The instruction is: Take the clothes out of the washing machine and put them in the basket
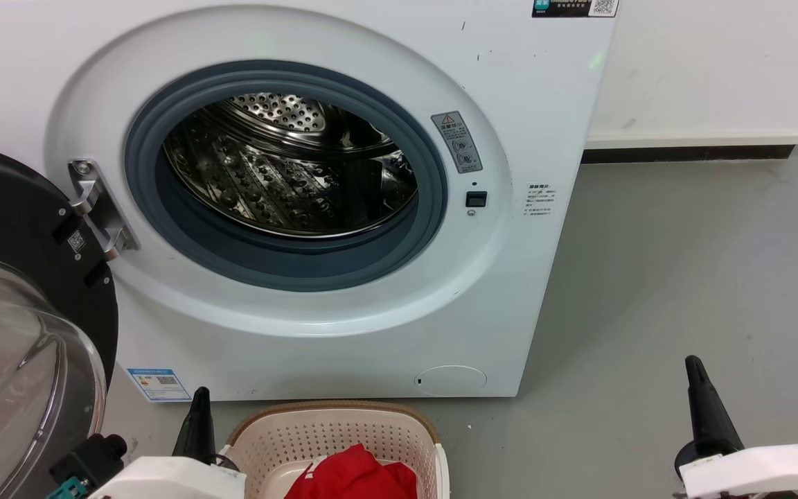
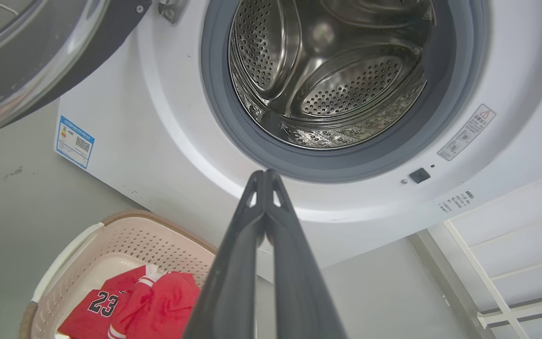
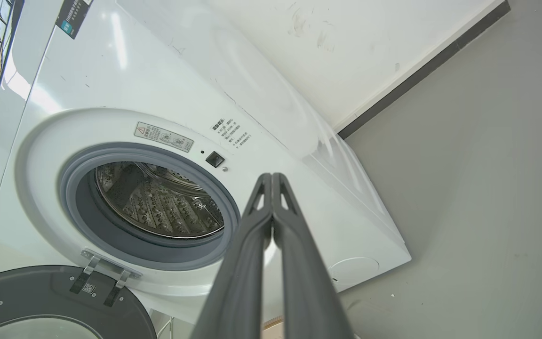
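Two grippers, both empty. The left gripper has its fingers pressed tip to tip with nothing between them. In the head view it sits just beside the left rim of the basket, pointing at the washing machine. The right gripper is the same, fingers closed flat together and holding nothing. It's well off to the right over bare floor.

The basket is on the floor directly in front of the machine, below the porthole. The clothes are inside it as a red heap. The left wrist view shows the "23" jersey lying flat, with a second red piece with striped trim bunched against it.

The door is swung wide open on the left, clear of the opening.

The drum shows only bare perforated steel in all three views. I see no fabric on the paddles, the back wall or the grey seal. The lowest front part of the drum, behind the seal lip, is partly hidden from every camera.

Judgement: the unloading step looks done and the task is at or near the end.

- **Next move:** probably confirm the drum is empty, mainly that hidden strip behind the lip.
- **If something turns up there:** the left arm is the closer one. It'd need to open its fingers, go in over the seal, and lift clear of the lip so nothing snags.
- **If nothing turns up:** pull both arms back, no more grasps needed.
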Tool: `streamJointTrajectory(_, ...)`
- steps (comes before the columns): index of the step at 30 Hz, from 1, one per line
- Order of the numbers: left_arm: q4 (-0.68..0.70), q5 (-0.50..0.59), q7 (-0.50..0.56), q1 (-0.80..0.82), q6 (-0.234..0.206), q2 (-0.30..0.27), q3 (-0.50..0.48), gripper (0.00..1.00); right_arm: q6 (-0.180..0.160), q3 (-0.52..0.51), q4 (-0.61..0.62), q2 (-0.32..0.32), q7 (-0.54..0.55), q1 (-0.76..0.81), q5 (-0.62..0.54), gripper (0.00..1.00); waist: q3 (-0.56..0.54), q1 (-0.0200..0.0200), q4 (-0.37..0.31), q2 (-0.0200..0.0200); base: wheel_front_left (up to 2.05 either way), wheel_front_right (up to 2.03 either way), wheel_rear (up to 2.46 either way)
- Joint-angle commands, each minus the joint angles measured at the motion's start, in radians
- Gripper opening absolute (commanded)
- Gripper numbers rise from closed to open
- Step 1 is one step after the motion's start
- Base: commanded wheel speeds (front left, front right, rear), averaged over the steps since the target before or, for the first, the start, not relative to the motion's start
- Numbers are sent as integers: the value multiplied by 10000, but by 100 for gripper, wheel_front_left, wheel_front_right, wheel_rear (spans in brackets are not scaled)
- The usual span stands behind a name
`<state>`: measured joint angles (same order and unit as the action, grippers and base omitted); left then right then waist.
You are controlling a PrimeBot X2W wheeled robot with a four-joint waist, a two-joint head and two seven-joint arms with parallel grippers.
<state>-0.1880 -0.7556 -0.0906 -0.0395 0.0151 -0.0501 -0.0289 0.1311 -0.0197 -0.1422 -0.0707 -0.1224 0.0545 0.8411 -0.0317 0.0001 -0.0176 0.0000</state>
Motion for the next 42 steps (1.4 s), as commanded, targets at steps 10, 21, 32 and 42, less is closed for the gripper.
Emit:
streamJointTrajectory(10,-11,-1556,369,469,236,-4,-173,0,-2,-91,-105,-115,336,-559,1502,0,42,-1,22,0,0,0,0)
streamJointTrajectory(21,-119,-2890,698,680,421,-4,-309,0,-2,-164,-285,-124,648,-767,2763,0,87,-1,44,0,0,0,0)
streamJointTrajectory(32,-214,-4102,989,872,582,-3,-424,0,-3,-244,-430,-122,954,-968,3892,0,132,-1,66,0,0,0,0)
streamJointTrajectory(42,-288,-5010,1209,1009,710,-3,-522,0,-3,-310,-552,-114,1177,-1127,4733,0,168,-1,85,0,0,0,0)
